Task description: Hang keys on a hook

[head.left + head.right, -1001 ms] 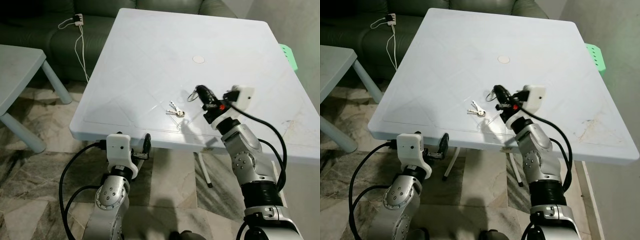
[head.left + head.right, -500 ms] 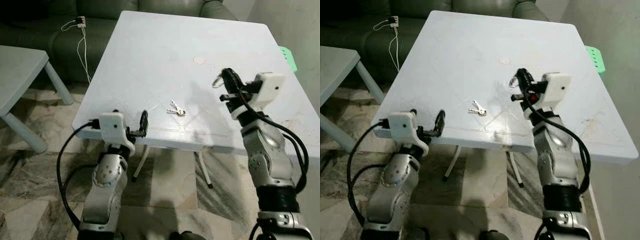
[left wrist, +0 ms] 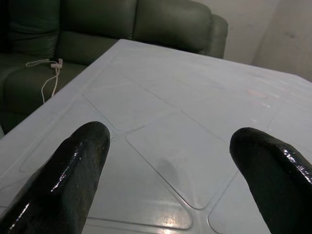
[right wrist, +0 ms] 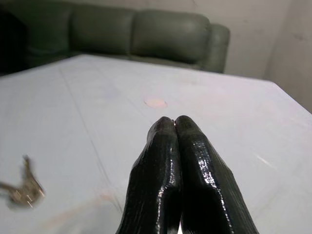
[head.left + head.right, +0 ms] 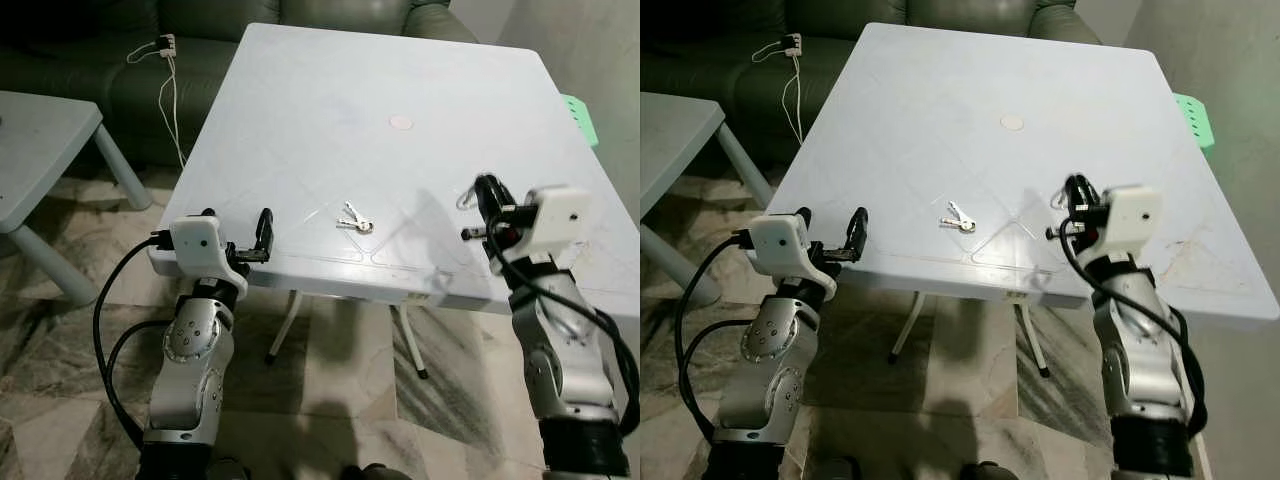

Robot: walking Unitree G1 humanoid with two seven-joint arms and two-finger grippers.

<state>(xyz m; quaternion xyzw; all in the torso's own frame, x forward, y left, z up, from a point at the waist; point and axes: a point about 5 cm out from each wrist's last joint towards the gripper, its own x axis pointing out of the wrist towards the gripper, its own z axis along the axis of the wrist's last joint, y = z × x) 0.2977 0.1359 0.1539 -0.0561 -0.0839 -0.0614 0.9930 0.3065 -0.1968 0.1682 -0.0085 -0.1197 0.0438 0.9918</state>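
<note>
**Keys lying on the table, both grippers apart from them**

The small silver keys [image 5: 352, 219] are lying flat near the front of the pale blue plastic table [image 5: 330, 110]. The right gripper [image 5: 487, 191] is hovering to their right, fingers pressed together, holding a small metal ring. The left gripper [image 5: 264, 229] is waiting at the table's front-left edge, fingers spread wide, empty.

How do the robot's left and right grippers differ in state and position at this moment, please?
The left gripper has its fingers spread wide apart; the right gripper has its fingers pressed together. The left gripper sits at the near left edge of the white table, while the right gripper sits over its right side, to the right of the keys. Both are raised and point toward the sofa.
</note>
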